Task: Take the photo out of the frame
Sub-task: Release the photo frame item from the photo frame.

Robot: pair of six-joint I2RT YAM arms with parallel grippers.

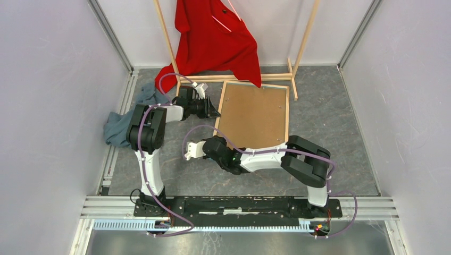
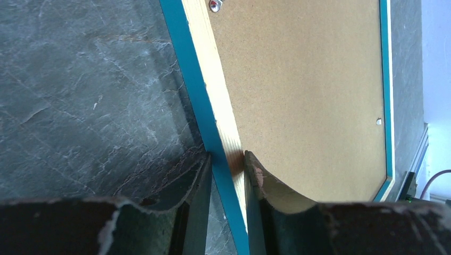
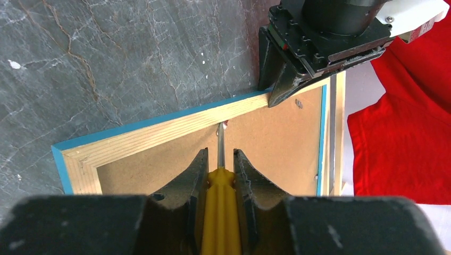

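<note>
— What sort of place are we looking at?
— A robotics lab cell, I'm thinking. Pale wall panels (image 1: 48, 117) are boxing in a grey stone-look tabletop (image 1: 330, 122) on three sides, and an aluminium rail (image 1: 372, 204) is running along its near edge.
— And the machines?
— The left arm (image 1: 150, 170) and right arm (image 1: 306, 162) are sitting bolted there, lilac cables (image 1: 159, 212) trailing. A frame (image 3: 159, 133) is lying flat, and a wooden rack (image 1: 303, 42) is carrying a red shirt (image 1: 213, 42).

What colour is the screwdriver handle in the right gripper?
Yellow. The screwdriver handle shows best in the right wrist view, clamped in the right gripper.
</note>
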